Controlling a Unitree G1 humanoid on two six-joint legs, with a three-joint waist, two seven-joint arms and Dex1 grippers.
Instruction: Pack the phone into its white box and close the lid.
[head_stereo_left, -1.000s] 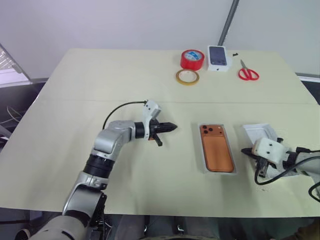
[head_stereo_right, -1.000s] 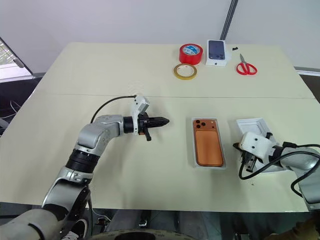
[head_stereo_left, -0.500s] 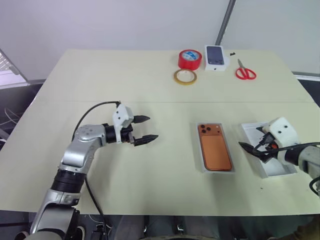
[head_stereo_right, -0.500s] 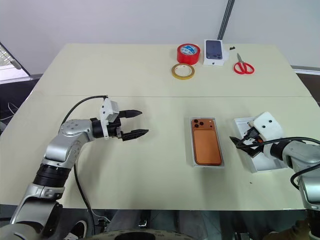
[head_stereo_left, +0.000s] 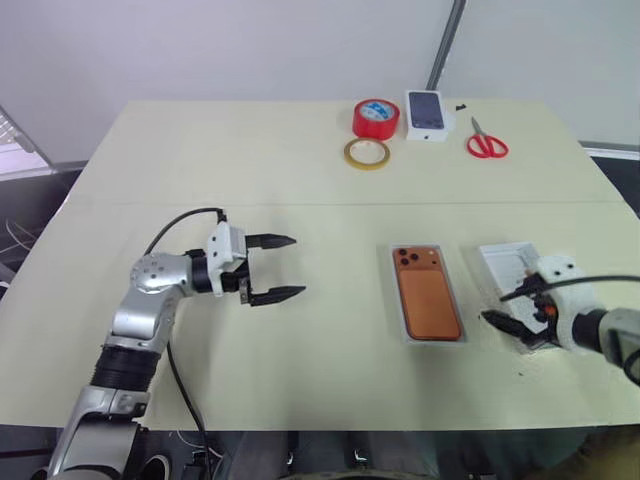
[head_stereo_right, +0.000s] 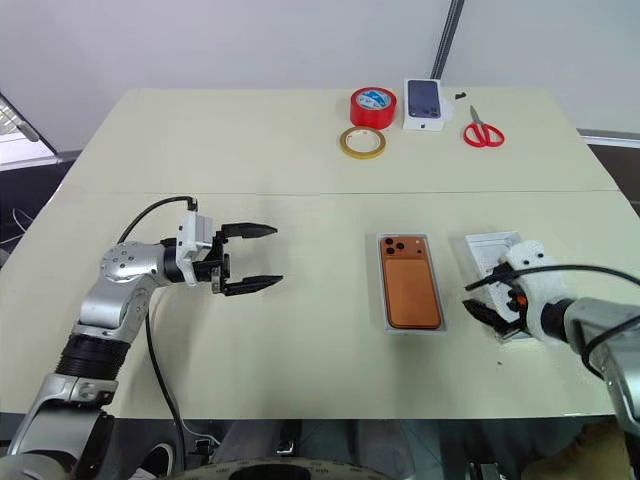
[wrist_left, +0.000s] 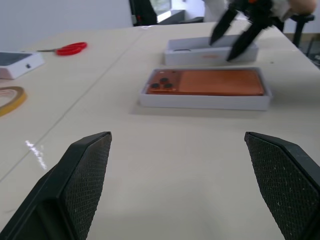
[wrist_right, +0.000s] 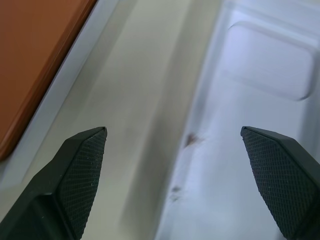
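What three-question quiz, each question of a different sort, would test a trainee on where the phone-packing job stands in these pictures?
1. True or false: the phone already lies in the white box.
2. Multiple choice: the right gripper is a) shut on the lid, b) open over the lid, c) open over the red tape.
3. Short answer: which thing lies between the red tape roll and the scissors?

Key: 1 true. 2 b. 3 the small white box with a phone picture.
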